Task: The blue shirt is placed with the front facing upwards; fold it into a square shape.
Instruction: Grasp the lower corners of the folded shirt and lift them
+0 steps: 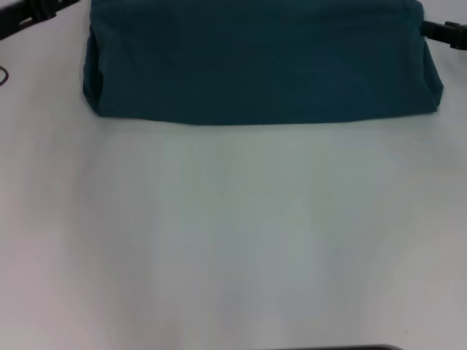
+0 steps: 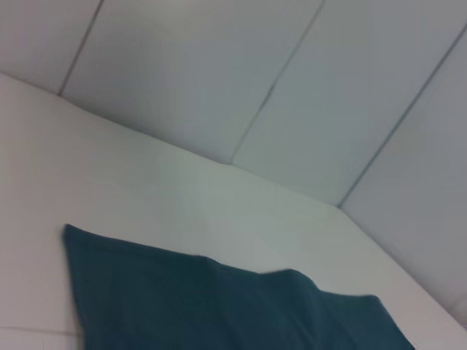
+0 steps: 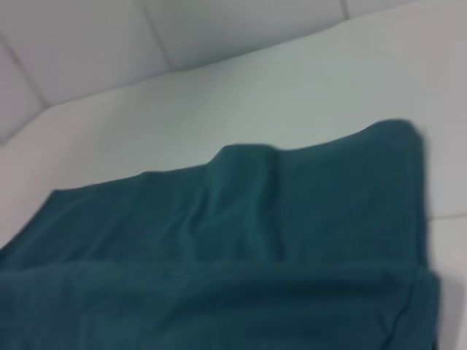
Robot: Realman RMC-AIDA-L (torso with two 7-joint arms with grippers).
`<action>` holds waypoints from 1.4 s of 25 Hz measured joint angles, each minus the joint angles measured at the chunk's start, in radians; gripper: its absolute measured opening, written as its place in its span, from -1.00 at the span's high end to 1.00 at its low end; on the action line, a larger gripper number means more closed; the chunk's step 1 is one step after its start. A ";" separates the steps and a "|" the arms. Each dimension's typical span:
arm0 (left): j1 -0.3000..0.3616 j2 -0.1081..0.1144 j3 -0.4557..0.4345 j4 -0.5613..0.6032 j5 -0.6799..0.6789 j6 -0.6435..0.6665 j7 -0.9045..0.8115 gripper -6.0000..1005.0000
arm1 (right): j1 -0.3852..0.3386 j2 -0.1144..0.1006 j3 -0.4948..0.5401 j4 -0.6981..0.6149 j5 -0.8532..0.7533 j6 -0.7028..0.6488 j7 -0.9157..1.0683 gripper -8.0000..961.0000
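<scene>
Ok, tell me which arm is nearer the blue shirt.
Right. The right gripper sits against the blue shirt at its far right edge, apparently touching. The left gripper is off the far left corner, with bare table showing between.

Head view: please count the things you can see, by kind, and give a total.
Blue shirt, folded, on the white table: 1
Table: 1
Robot arms, left hand and right hand at the shirt's far corners: 2
Total: 4

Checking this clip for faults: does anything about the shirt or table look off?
Nothing stands out. The dark teal-blue cotton shirt lies folded flat at the white table's far side, its near edge straight, only mild wrinkles.
</scene>
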 joint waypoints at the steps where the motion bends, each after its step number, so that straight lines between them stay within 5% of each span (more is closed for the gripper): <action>1: 0.009 -0.003 0.000 -0.004 0.000 0.012 0.004 -0.53 | -0.010 -0.006 0.000 0.002 -0.001 0.025 0.003 -0.20; 9: 0.057 -0.025 0.001 -0.018 -0.001 0.128 0.061 -0.53 | -0.042 -0.048 -0.006 0.036 -0.131 0.165 0.148 -0.20; 24: 0.104 -0.039 0.005 -0.016 0.011 0.182 0.106 -0.53 | -0.047 -0.049 0.001 0.053 -0.185 0.264 0.244 -0.19; 35: 0.114 -0.040 0.010 -0.019 0.006 0.196 0.113 -0.53 | -0.060 -0.035 0.000 0.046 -0.189 0.208 0.245 -0.18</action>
